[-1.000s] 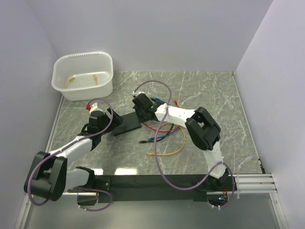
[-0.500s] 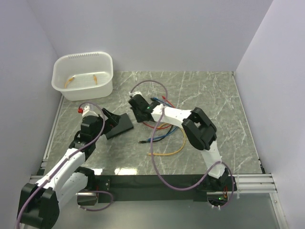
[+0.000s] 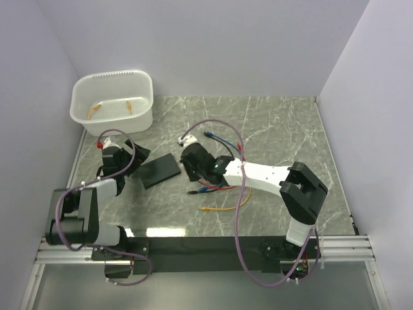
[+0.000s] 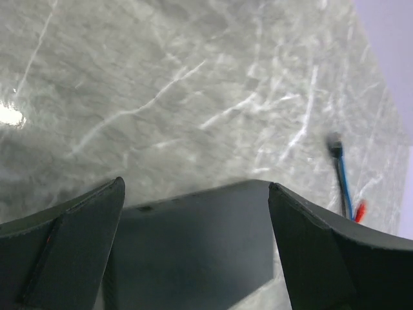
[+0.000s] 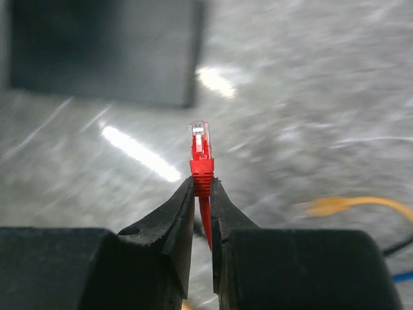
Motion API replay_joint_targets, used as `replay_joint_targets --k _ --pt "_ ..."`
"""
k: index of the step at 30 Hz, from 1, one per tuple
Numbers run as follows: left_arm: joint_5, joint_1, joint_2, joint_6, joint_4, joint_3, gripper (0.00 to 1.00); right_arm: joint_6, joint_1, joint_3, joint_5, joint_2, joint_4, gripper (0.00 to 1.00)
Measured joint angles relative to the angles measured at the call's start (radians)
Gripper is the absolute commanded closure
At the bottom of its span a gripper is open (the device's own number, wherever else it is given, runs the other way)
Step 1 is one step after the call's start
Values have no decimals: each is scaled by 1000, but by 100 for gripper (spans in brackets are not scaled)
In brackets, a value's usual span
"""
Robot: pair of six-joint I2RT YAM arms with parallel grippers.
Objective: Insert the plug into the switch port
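Grey-veined marble table [image 3: 277, 129]: the working surface, with a white tub [image 3: 113, 103] well behind the left gripper [image 4: 195, 187] and taking no part in the task.

Switch [image 3: 160, 170]: the flat matte-black box lying flat on the table. In the left wrist view its near end sits between that gripper's two fingers, which are spread as wide as they go and clamp nothing. Whether either finger touches the box cannot be told. In the right wrist view the box is a blurred dark block ahead of the right gripper [image 5: 202, 184] and up to its left, well apart from the fingertips. Its sockets are not resolved in any view.

Loose cables: a yellow cable [image 3: 226, 206] lies beneath and to the right of the right gripper, and a blue cable [image 3: 219, 137] lies beyond it.

Plug [image 5: 200, 139]: a clear connector on a red boot. The right gripper is clenched on the boot, so the connector projects straight forward past the fingertips. The red cable [image 5: 205, 223] trails back between the fingers.

Progress, as judged: the plug is picked up and pointed roughly towards the switch, so the grasp is done. Still to come are steadying the switch, lining the connector up with a socket on the edge, closing the gap, and seating it. No insertion has begun.
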Motion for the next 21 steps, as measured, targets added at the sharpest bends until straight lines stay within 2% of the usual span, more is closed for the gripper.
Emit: replay_joint_targets --k 3,8,13,21 --pt "57 29 101 15 50 17 1 14 54 -10 -29 9 14 100" --pt "144 33 165 21 103 53 1 25 76 -5 -53 49 30 100" --pt "185 33 160 23 119 47 1 26 76 21 -59 124 25 100" --pt "233 33 37 -2 142 -54 1 32 76 21 -63 151 17 100"
